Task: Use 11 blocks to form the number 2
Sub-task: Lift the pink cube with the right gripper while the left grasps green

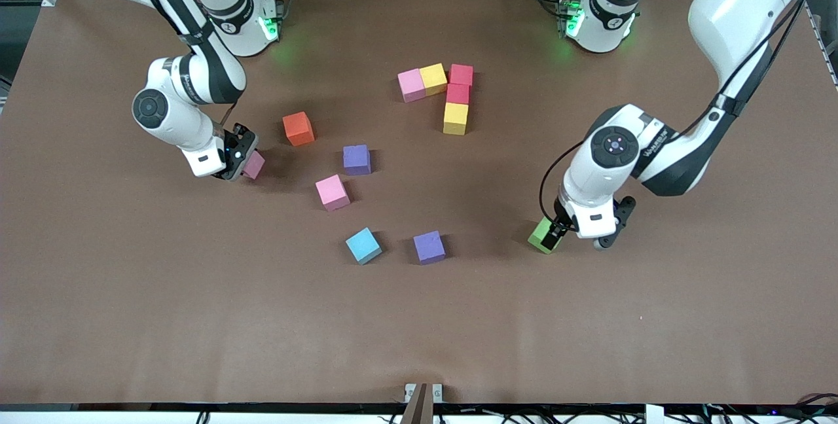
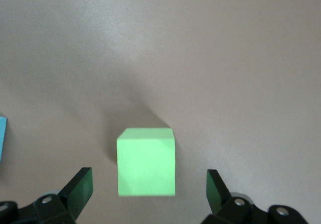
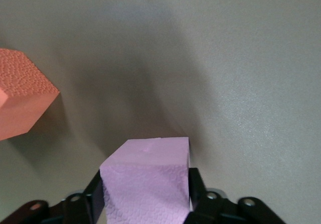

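In the front view, five blocks (image 1: 440, 95) form the start of the number 2: pink, yellow and red in a row, with red and yellow running from the row's red end toward the camera. The right gripper (image 1: 241, 158) is closing around a pink cube (image 1: 254, 165) beside the orange cube (image 1: 298, 128), toward the right arm's end. The left wrist view shows the left gripper (image 2: 149, 188) spread wide around the green cube (image 2: 146, 161), untouched. The right wrist view shows fingers (image 3: 97, 194) closing on the pink cube's sides.
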Robot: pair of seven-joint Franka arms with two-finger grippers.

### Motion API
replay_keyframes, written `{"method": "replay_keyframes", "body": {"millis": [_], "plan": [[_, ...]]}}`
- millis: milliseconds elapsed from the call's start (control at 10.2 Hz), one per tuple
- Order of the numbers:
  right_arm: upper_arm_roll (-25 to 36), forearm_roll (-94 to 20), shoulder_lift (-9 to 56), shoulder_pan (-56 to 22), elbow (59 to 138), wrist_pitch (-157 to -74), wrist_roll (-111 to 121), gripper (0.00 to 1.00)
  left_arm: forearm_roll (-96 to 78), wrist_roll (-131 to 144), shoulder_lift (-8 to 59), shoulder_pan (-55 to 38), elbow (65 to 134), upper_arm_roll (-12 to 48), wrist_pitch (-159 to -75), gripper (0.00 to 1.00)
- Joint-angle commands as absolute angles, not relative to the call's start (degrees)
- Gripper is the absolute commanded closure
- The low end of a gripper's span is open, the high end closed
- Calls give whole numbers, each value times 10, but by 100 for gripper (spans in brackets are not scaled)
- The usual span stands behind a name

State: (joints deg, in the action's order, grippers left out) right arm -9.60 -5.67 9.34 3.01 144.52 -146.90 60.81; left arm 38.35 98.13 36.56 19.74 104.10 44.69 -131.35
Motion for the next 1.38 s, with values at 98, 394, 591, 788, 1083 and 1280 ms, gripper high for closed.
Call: {"method": "replay_keyframes", "body": {"millis": [98,394,591,788,1083,1280], "plan": [[-99,-72,30,28,1448,-1404,615,66,350,1001,397,185,1010,429,-1302,0],[-99,-77,-2,30,1434,-1372,607,69,330,1023,428,140,975,391,-1302,0],[-105,-79,-19,6,1429,-1351,523,69,330,1024,429,127,976,377,-1302,0],[-105,-79,-26,-32,1412,-1344,456,69,330,1023,436,127,976,375,-1302,0],[-107,-80,-30,-103,1364,-1314,415,67,330,1023,448,127,976,375,-1301,0],[-107,-84,-26,-143,1337,-1311,411,67,331,1018,452,127,980,375,-1301,56]]}}
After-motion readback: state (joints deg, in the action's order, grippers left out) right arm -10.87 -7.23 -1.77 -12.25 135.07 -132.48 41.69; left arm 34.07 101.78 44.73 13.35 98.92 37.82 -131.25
